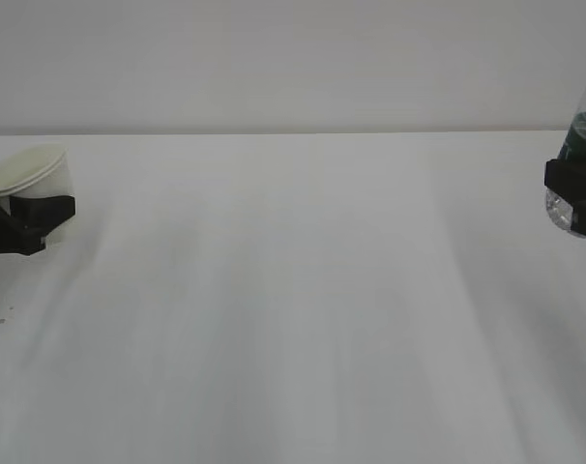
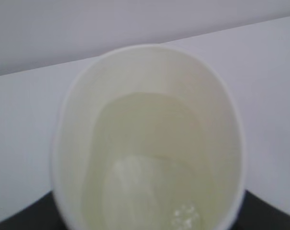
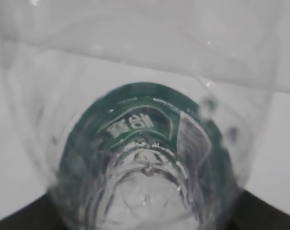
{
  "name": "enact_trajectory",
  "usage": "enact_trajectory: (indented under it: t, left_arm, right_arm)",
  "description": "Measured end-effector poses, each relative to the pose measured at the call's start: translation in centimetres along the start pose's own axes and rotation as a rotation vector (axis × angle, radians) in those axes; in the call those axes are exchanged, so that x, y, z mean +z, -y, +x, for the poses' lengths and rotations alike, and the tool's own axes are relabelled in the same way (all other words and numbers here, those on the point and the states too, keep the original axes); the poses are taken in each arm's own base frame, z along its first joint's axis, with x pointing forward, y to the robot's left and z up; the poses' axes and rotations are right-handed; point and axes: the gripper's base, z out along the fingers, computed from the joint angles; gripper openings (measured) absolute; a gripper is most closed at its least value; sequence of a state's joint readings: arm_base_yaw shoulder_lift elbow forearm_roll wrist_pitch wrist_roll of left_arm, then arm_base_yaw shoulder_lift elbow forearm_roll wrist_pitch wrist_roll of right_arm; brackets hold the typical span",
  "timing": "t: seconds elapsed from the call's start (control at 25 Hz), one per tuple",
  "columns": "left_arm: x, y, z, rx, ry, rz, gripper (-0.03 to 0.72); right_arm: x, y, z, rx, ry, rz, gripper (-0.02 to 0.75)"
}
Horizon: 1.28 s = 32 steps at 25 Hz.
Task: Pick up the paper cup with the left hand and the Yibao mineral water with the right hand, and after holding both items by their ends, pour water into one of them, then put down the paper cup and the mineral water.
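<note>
On my right wrist feed the bottle (image 3: 145, 158) fills nearly the whole frame — clear, ribbed plastic seen end-on, with a dark green label band curving round it. There are pale characters printed on the green, but they are blurred and I cannot read them; a small panel of fine print beside them is equally illegible. A few dark droplets or specks cling to the plastic at the right. In the exterior view the bottle (image 1: 581, 145) shows only at the far right edge, its green band above the right pincer (image 1: 575, 198), which is clamped round its lower body and holds it above the surface (image 1: 293, 309). The left wrist feed looks straight into the cup (image 2: 150, 139): thin white paper, smooth rolled rim squeezed to an oval, pale cream inside, with clear water pooled in the bottom and a little glint near the lower edge. From outside, the cup (image 1: 32, 172) sits at the far left, tilted with its mouth leaning up and back, and the black left pincer (image 1: 27, 215) is pinching it round its middle. The surface is plain matte white, meeting a pale grey wall (image 1: 293, 58) behind — cup and bottle are well apart across it.
</note>
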<state>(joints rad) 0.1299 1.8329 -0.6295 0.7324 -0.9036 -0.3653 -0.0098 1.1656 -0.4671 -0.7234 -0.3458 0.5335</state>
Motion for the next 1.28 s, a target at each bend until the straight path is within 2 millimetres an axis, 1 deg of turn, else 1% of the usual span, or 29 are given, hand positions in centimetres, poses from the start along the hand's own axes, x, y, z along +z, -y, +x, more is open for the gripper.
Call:
enact_trajectory:
  t: [0.36, 0.8, 1.0, 1.28]
  left_arm:
    - [0.8, -0.4, 1.9, -0.043, -0.007, -0.015, 0.398]
    - [1.4, -1.0, 3.3, -0.046, 0.011, -0.062, 0.398]
    - [1.5, -1.3, 3.6, -0.033, 0.025, -0.091, 0.398]
    - [1.8, -1.8, 4.6, -0.04, 0.009, -0.147, 0.397]
  right_arm:
    - [0.0, 0.0, 0.0, 0.0, 0.0, 0.0, 0.389]
    - [0.0, 0.0, 0.0, -0.007, -0.002, -0.003, 0.389]
    - [0.0, -0.1, 0.0, -0.014, -0.005, -0.008, 0.389]
    - [0.0, -0.1, 0.1, -0.015, -0.006, -0.011, 0.389]
